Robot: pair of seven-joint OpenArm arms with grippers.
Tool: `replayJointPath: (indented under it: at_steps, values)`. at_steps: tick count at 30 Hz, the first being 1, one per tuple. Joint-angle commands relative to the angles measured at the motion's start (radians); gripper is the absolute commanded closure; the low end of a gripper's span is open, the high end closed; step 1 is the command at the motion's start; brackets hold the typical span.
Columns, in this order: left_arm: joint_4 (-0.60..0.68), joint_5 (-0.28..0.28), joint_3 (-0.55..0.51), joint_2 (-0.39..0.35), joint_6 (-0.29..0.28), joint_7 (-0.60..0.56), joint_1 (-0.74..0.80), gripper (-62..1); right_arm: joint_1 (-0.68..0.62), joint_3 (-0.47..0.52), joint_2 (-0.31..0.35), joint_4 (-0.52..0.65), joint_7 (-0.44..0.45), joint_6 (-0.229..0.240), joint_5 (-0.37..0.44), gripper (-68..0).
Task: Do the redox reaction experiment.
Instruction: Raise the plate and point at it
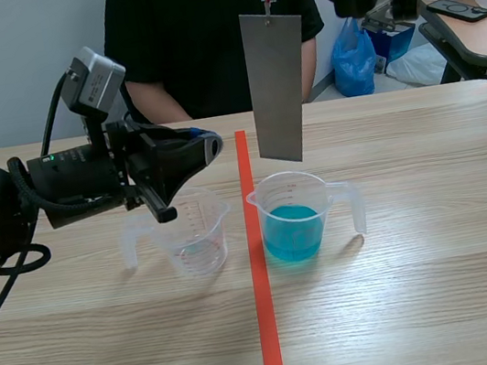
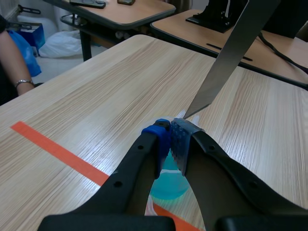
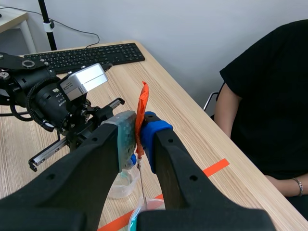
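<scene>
Nearest on the counter (image 1: 428, 292), the cup of blue liquid (image 1: 292, 221) stands at 3 o'clock of the empty cup (image 1: 195, 236), with its handle turned to 3 o'clock. The metal plate (image 1: 276, 85) hangs at 12 o'clock over it, its lower edge above the rim and not in the liquid.

Lowered carelessly from here, the plate would likely catch the rim and tip the cup, or swing on its thin hold and splash. The orange tab (image 3: 141, 110) could also slip free.

The right pincer (image 3: 136, 137) stands high and nearly level, its pads clamped on that tab. The left pincer (image 2: 172, 138) hovers level over the empty cup, aimed at 3 o'clock, pads closed on nothing. It is near the plate's corner, so a bump would set the plate swinging. A person (image 1: 192, 33) sits beyond.
</scene>
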Motion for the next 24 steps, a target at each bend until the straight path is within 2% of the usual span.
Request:
replayJointPath:
  at_steps: [1,9,24]
  values:
    - [0.014,-0.014,-0.002,0.016,-0.002,-0.006,-0.017,-3.2,0.012,0.006,0.008,0.006,0.012,0.001,0.012,-1.5]
    - [0.014,-0.014,-0.002,0.050,-0.002,-0.004,-0.017,-3.2,0.012,0.006,0.008,0.006,0.012,0.001,0.016,-1.5]
    - [0.014,-0.013,-0.002,0.058,-0.002,-0.004,-0.017,-3.2,0.012,0.006,0.008,0.006,0.012,0.001,0.019,-1.5]
